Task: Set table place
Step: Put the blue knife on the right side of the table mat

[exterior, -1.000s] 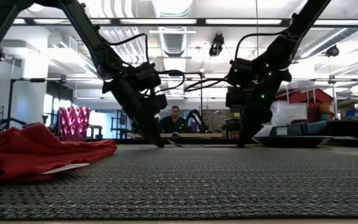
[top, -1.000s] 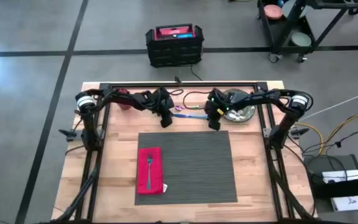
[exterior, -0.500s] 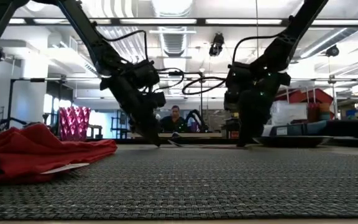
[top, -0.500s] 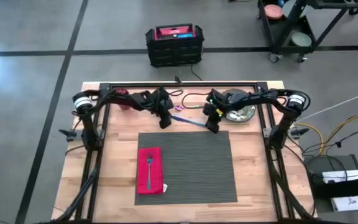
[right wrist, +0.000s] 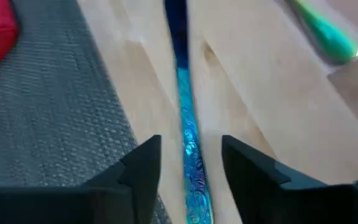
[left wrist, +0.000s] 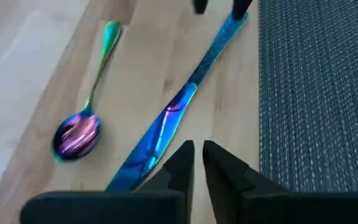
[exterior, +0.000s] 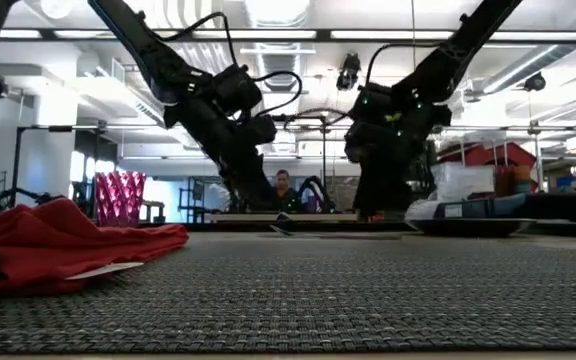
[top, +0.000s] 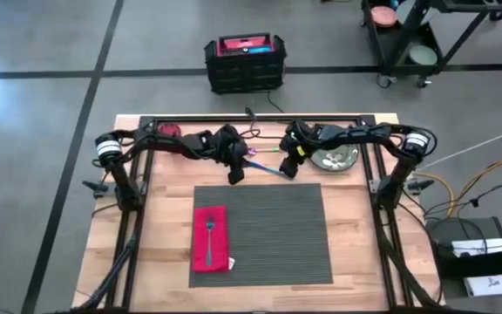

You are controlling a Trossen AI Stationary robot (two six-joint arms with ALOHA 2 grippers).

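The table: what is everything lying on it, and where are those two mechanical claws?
Placemat: one, dark grey, ribbed, mid-table.
Napkin: one, red, on the placemat's left part.
Fork: one, bluish, on the napkin.
Knife: one, iridescent blue, on bare wood just beyond the placemat's far edge.
Spoon: one, rainbow, beside the knife.
Cup: one, pink, far left.
Plate: one, pale greenish, far right.
Left gripper: nearly shut, over the knife's blade.
Right gripper: open, straddling the knife's handle.

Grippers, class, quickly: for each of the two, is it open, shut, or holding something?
Left gripper: shut, holding nothing, beside the iridescent blue metal knife.
Right gripper: open, fingers either side of that knife's handle, not yet gripping.
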